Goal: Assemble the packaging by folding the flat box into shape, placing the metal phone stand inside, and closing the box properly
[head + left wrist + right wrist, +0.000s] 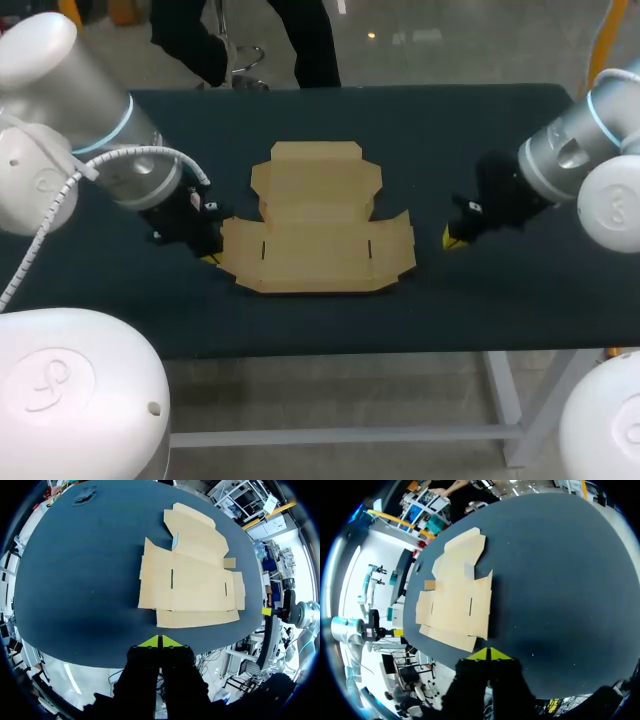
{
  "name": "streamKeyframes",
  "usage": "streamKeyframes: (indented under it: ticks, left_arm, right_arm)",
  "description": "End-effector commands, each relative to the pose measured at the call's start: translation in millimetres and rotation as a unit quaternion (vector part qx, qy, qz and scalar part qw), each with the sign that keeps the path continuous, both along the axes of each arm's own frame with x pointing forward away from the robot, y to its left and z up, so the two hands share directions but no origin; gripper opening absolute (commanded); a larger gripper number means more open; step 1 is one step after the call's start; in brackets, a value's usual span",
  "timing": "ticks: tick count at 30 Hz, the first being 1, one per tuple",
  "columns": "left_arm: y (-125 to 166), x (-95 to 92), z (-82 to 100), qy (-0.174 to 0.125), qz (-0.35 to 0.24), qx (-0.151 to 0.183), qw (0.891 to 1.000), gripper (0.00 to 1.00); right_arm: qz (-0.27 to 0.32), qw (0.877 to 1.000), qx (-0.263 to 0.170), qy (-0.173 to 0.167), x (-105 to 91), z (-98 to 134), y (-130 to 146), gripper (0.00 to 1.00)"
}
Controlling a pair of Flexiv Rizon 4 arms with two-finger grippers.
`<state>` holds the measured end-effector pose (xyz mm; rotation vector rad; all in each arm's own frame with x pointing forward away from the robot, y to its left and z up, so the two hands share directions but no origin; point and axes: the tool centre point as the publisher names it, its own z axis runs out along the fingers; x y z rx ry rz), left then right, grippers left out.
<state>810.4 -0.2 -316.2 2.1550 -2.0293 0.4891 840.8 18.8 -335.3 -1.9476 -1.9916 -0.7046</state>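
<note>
The flat brown cardboard box (318, 220) lies unfolded in the middle of the dark table, its lid flaps toward the far side. My left gripper (212, 258) sits low at the box's front-left corner. In the left wrist view its yellow tips (160, 641) are shut and empty, with the box (192, 575) just ahead. My right gripper (450, 240) hovers a short way off the box's right edge. It shows shut and empty (490, 653), the box (455, 600) ahead of it. A small dark object (84, 497), perhaps the stand, lies at the table's far left corner.
The dark table (480, 300) has bare cloth in front of the box and on both sides. The small dark object (418, 567) lies close to the table's edge. My left arm hides that corner in the head view.
</note>
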Motion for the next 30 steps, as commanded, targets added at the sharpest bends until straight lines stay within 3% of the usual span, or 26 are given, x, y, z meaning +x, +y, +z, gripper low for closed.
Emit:
streamKeyframes:
  ticks: [1, 10, 30]
  left_arm:
    - [7, -18.4, -3.4, -0.013, 0.0, -0.016, 1.0, 0.0]
    - [7, -36.6, -19.0, 0.002, -0.003, -0.024, 1.0, 0.0]
    - [5, -34.6, -37.3, 0.025, -0.002, -0.044, 0.999, 0.0]
  right_arm:
    - [0.001, 1.0, 0.005, -0.006, -17.2, -4, 2, 0.0]
    - [0.001, 1.0, 0.018, -0.003, -36.4, -16, 9, 0.0]
    - [-0.005, 0.999, 0.043, 0.019, -43.6, -43, 20, 0.0]
